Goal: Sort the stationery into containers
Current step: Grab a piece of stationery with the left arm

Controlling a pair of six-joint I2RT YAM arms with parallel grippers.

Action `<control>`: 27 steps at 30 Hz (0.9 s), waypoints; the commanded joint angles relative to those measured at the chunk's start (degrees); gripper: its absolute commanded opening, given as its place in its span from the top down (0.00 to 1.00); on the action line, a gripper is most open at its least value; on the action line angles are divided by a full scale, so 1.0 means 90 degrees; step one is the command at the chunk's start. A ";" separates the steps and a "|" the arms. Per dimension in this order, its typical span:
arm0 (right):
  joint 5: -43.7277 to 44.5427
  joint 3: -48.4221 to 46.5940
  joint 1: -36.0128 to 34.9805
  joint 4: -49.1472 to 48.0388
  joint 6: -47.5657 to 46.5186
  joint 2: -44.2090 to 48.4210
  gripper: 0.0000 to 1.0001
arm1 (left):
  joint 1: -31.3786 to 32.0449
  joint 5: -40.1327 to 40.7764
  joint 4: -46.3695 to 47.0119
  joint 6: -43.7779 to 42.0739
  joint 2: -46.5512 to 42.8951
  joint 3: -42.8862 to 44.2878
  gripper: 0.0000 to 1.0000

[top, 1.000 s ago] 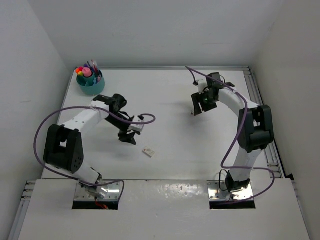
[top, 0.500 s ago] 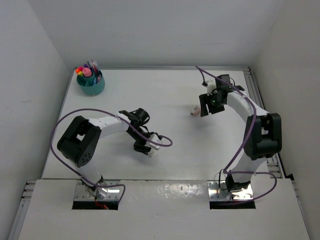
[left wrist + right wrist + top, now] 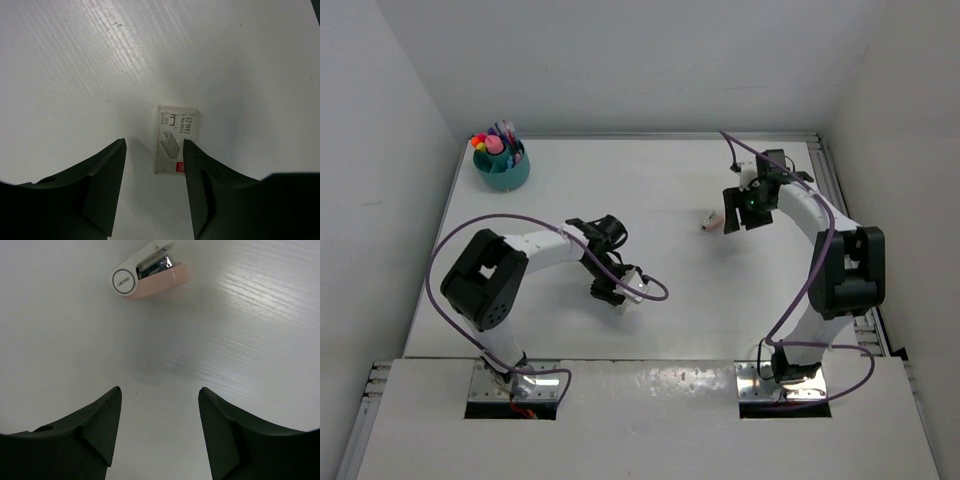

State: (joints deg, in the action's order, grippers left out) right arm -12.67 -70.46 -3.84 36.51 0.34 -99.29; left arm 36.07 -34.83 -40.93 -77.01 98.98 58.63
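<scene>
The left gripper (image 3: 155,145) has swung across and come down over the small flat white-labelled box of staples (image 3: 177,146). Its jaws are open and the box lies on the table just beside one finger (not yet pinched). The right gripper (image 3: 160,392), also open, has shifted beside the pink mini stapler (image 3: 150,272). Both items are well apart from the round teal cup (image 3: 505,180), so pickups look due next

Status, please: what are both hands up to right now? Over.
Left hand open over the staple box, not gripping. Right hand open, pink stapler just ahead, untouched. Teal cup back left. Nothing in the way.
</scene>
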 commanded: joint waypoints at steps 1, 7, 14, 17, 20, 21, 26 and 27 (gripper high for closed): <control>-0.0155 -0.0092 0.0084 -0.0043 0.0148 0.0123 0.38 | 0.0035 0.0072 -0.0442 -0.0388 -0.0304 -0.0157 0.44; -0.0184 -0.0101 0.0094 -0.0112 0.0255 0.0055 0.38 | 0.0054 -0.0026 -0.0482 -0.0193 -0.0304 -0.0303 0.44; -0.0165 -0.0199 0.0075 -0.0092 0.0275 -0.0003 0.38 | -0.0043 0.0071 -0.0287 -0.0057 -0.0304 -0.0440 0.48; -0.0165 -0.0208 0.0065 -0.0102 0.0285 -0.0023 0.38 | -0.0063 0.0052 -0.0004 0.0216 -0.0334 -0.0460 0.52; -0.0155 -0.0248 0.0065 -0.0102 0.0275 -0.0052 0.38 | -0.0258 -0.0075 0.0435 0.0967 -0.0460 -0.0411 0.67; -0.0145 -0.0277 0.0065 -0.0111 0.0275 -0.0052 0.38 | -0.0471 -0.0162 0.0649 0.1211 -0.0470 -0.0363 0.70; -0.0194 -0.0481 0.0065 -0.0151 0.0314 -0.0179 0.38 | -0.1701 -0.0729 0.1002 0.3738 -0.0402 0.0671 0.84; -0.0223 -0.0501 0.0055 -0.0160 0.0333 -0.0208 0.38 | -0.2235 -0.0730 0.1022 0.4371 -0.0383 0.0886 0.85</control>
State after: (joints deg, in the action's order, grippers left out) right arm -13.65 -71.92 -3.14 36.42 2.61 -100.42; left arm 23.86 -37.06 -36.36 -54.50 97.38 59.94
